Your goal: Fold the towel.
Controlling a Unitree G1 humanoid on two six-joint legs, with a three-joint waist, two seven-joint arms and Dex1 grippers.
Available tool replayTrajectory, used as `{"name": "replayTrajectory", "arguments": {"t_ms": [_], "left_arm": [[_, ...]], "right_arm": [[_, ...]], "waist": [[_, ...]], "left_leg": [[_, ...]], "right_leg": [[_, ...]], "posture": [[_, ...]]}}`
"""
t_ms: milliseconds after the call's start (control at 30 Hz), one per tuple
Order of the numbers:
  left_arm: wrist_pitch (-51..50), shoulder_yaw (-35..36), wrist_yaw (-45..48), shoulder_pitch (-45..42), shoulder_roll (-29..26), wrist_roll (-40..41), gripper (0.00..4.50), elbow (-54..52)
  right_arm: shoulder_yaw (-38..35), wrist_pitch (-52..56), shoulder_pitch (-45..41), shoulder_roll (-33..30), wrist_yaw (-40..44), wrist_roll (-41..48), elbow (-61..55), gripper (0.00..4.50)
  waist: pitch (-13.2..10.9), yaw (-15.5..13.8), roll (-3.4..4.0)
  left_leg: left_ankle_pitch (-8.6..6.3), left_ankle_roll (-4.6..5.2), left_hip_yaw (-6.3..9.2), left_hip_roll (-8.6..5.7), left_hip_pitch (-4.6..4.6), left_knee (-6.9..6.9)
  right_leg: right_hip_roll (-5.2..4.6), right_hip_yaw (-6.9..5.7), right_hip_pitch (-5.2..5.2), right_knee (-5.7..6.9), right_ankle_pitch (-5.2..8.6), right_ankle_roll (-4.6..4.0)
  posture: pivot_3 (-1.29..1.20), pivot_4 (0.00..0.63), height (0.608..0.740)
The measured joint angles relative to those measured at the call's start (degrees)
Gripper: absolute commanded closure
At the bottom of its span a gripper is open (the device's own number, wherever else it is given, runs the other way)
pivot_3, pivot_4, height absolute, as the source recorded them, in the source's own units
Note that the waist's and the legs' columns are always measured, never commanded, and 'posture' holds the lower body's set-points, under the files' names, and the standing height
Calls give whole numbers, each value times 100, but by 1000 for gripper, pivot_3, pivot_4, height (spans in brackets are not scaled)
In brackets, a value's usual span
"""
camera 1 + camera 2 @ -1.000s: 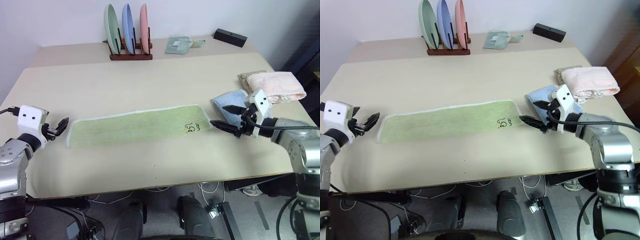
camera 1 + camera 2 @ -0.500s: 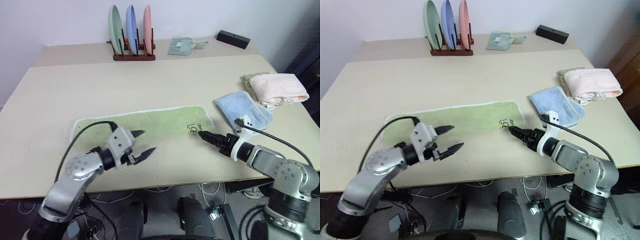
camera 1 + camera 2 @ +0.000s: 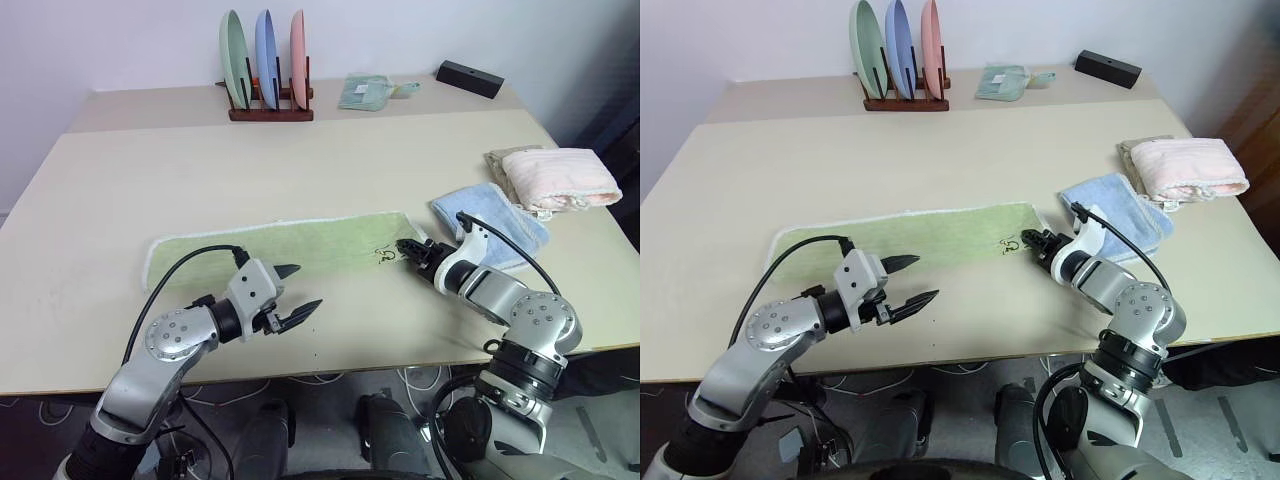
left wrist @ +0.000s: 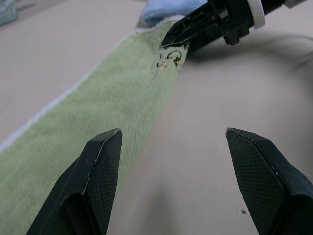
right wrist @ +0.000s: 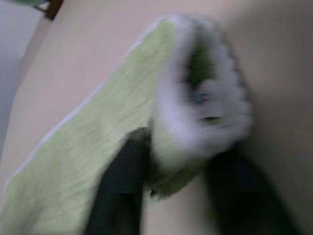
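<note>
Green towel (image 3: 275, 247) lies flat as a long strip across the middle of the frame on the worktop (image 3: 300, 160), running left to right, dark embroidered mark at its right end.

Right hand (image 3: 409, 250), centre-right of frame, has just come in to the towel's right end and clenched: a second ago its fingers were spread wide just off the corner, now they are pinched on the cloth by the embroidered mark. Right wrist view confirms it, with the white-trimmed corner bunched between the two dark fingers. Grip looks taken but shallow, on the edge only.

Left hand (image 3: 295, 295), lower centre-left, has swung in from the towel's far left end and now sits over bare worktop just in front of the towel's near long edge. Fingers spread wide, holding nothing, cloth between its tips only in sightline, not in contact.

Reading: first grasp of the fold is made; the towel itself has not shifted or lifted yet. Left hand seems poised to take the near edge or pin the middle.

Folded blue towel (image 3: 495, 224) and pink towel (image 3: 556, 177) at right, just beside the right arm. Plate rack (image 3: 264, 75) at top, well apart.
</note>
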State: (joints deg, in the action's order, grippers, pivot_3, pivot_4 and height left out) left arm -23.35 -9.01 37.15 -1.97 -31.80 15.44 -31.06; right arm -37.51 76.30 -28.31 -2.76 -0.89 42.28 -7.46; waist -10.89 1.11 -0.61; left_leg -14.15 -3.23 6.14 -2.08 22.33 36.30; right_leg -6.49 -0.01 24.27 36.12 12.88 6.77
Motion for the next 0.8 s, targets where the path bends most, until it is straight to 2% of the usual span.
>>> {"name": "replayTrajectory", "arguments": {"t_ms": [167, 367, 433, 533, 633, 700, 800], "left_arm": [[-11, 35, -61, 48, 9, 1, 1043, -71], [-22, 50, -105, 113, 16, -1, 1043, -64], [-19, 50, -95, 83, 8, -8, 1043, -43], [-14, 67, -73, -23, 3, -27, 1043, 66], [2, 67, -57, -122, 22, -44, 1043, 137], [2, 59, -55, -176, 53, -46, 1043, 164], [1, 64, -64, -242, 72, -58, 1043, 160]], "right_arm": [[60, -261, -20, -105, -85, 21, -25, 4470], [552, -678, 55, -1382, 405, -101, -496, 4470], [893, -824, 164, -2000, 801, -171, -639, 4470], [1521, -1133, 269, -2945, 1517, -366, -919, 4470], [2460, -1570, 269, -3487, 2222, -606, -1370, 4470], [3284, -1884, 255, -3675, 2651, -835, -1635, 4470], [4375, -2238, 153, -3619, 2983, -1250, -1690, 4470]], "waist": [[0, -11, 3], [-2, -8, 5], [-3, -4, 8], [-3, 3, 7], [-2, 26, 6], [-3, 14, 5], [-3, -12, 3]], "left_leg": [[0, 0, 0, 0, 1, 0], [0, 1, 1, -1, 2, -1], [-1, 1, -1, -1, 2, -2], [-1, 3, -2, -1, 2, -3], [-2, 3, -2, 3, -1, -6], [-2, 3, -1, 3, 1, -5], [-2, 3, -1, 0, 5, 2]], "right_leg": [[-1, 0, 0, -2, 0, 0], [-2, -1, 0, -4, 1, 1], [-2, -1, 0, -6, 2, 1], [-2, -1, 0, -8, 2, 2], [0, -1, 0, -8, 3, 2], [0, -2, 0, -9, 4, 3], [-2, -2, -1, -10, 3, 3]], "posture": [[0, 150, 740], [0, 150, 740], [0, 150, 740], [0, 150, 740], [0, 150, 740], [0, 150, 740], [0, 150, 740]]}}
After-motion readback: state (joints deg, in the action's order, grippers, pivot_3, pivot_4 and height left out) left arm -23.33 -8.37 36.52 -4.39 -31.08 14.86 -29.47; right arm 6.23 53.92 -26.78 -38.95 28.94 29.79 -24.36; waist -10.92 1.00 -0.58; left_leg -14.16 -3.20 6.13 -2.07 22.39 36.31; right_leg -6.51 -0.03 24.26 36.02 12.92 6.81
